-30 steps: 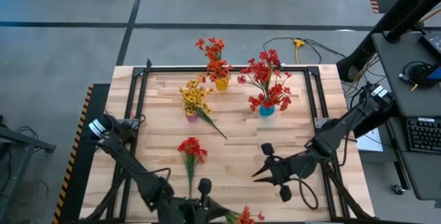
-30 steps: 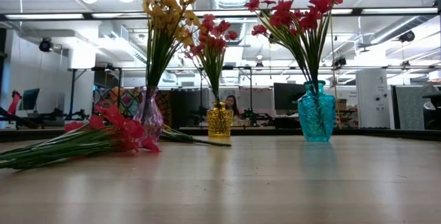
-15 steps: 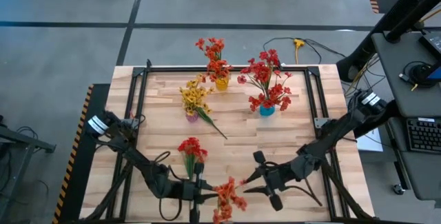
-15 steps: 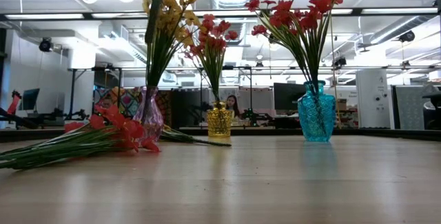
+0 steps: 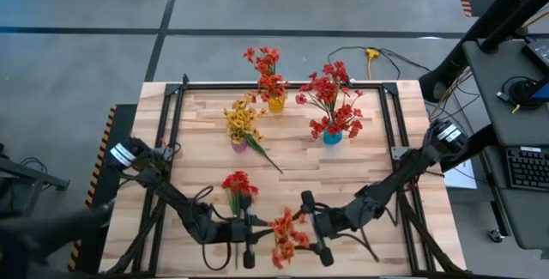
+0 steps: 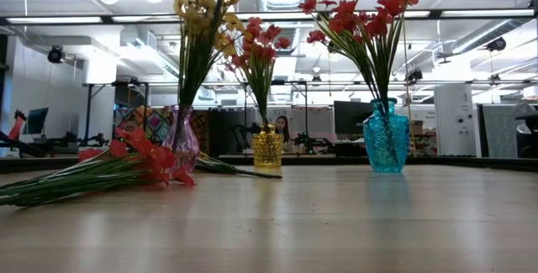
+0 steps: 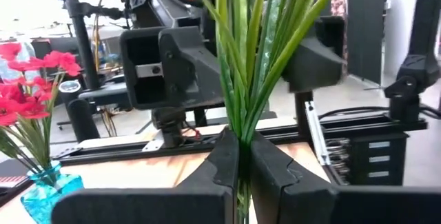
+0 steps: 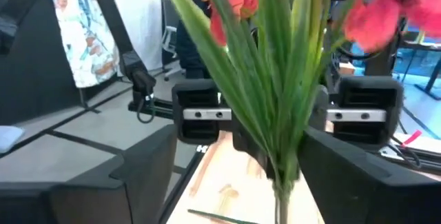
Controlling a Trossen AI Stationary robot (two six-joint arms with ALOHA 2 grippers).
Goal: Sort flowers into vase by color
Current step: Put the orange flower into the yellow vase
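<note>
My left gripper [image 5: 260, 233] is shut on an orange-red flower spray [image 5: 283, 234] above the table's near middle. My right gripper [image 5: 307, 227] stands open just right of it, a finger [image 8: 103, 182] on each side of the green stems [image 8: 279, 148], apart from them. A red flower [image 5: 238, 186] lies flat on the table. Yellow flowers stand in a purple vase [image 5: 238, 145], orange-red ones in a yellow vase [image 5: 275, 104], and red ones in a blue vase [image 5: 332, 137]. My left gripper pinches the spray's bundle of green stems [image 7: 241, 133] between its two fingers, below the leaves. The fingers come level from the table's left and lie across the stems. The spray stands upright with its blossoms above the fingers; its lower end is hidden behind them.
A loose green stem [image 5: 266, 157] lies slanting beside the purple vase. A black frame [image 5: 176, 116] runs along the table's left, far and right sides. The three vases stand in a row toward the far edge [image 6: 267, 149]. Bare wood shows at the right.
My left gripper has carried the orange-red spray up from the near edge toward the table's middle. My right gripper has moved toward the table's left, up to the spray, and its fingers have spread apart around the stems.
</note>
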